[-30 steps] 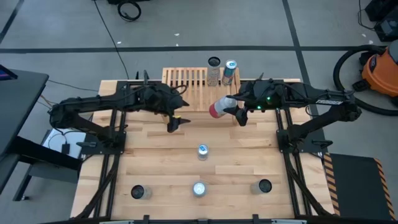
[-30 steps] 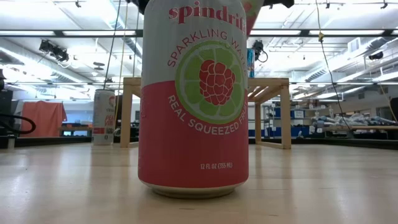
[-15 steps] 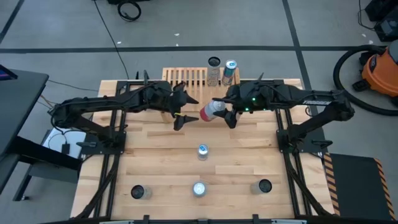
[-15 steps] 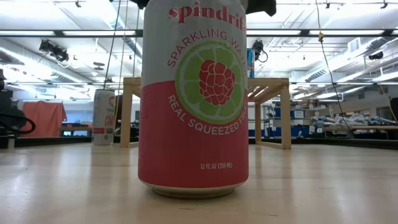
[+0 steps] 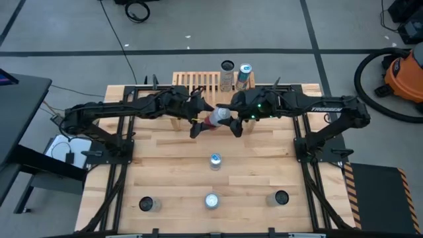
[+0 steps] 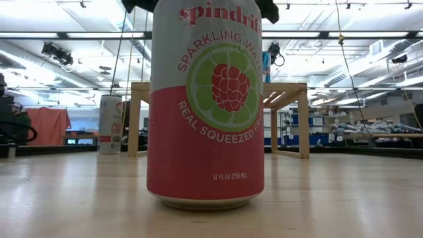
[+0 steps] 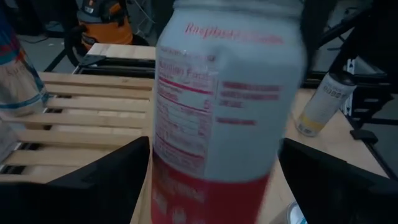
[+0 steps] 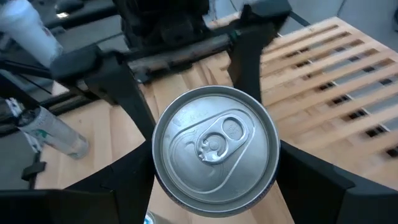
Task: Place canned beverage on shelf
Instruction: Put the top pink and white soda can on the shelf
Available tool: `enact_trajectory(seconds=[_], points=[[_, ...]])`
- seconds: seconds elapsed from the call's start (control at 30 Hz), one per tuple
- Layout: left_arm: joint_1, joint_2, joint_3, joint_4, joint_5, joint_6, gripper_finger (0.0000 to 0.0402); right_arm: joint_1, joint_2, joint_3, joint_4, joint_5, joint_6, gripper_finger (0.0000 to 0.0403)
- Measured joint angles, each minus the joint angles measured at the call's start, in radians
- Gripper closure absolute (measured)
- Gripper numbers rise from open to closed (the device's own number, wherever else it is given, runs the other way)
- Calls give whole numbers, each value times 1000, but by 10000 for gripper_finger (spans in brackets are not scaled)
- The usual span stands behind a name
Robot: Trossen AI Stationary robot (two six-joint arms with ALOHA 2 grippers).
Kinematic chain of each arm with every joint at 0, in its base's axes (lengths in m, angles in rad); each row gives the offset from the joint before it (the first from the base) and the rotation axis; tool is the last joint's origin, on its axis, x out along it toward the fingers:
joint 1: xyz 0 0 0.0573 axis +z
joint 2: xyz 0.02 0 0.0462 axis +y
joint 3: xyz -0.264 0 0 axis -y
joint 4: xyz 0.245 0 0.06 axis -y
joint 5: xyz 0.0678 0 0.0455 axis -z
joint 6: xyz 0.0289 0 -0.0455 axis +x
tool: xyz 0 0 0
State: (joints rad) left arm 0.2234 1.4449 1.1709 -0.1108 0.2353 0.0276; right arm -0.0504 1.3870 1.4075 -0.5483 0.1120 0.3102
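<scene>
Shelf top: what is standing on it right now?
Two cans stand on the shelf: a dark-topped can and a blue-topped can beside it. The arms cover the front edge.

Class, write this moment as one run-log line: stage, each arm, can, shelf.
stage: handover mid-air | right gripper: holds red-and-white can | left gripper: jaws open around can | shelf: two cans on it

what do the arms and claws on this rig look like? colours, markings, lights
Both arms are dark, near-black, jointed links on black frame mounts. The right arm carries white lettering on its forearm and a small green light near the wrist. The left arm looks plain. Each claw, left claw and right claw, has two dark angular fingers.
</scene>
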Motion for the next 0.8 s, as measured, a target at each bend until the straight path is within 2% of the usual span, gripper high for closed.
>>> enact_trajectory(seconds=[0.23,0.57,0.8], points=[[1,9,0,9,29,-12,44,-30,25,0,33,-57,-4,108],[11,9,0,4,33,6,48,-32,33,0,71,-80,-20,108],[10,8,0,3,32,11,101,-35,35,0,76,-80,-30,105]])
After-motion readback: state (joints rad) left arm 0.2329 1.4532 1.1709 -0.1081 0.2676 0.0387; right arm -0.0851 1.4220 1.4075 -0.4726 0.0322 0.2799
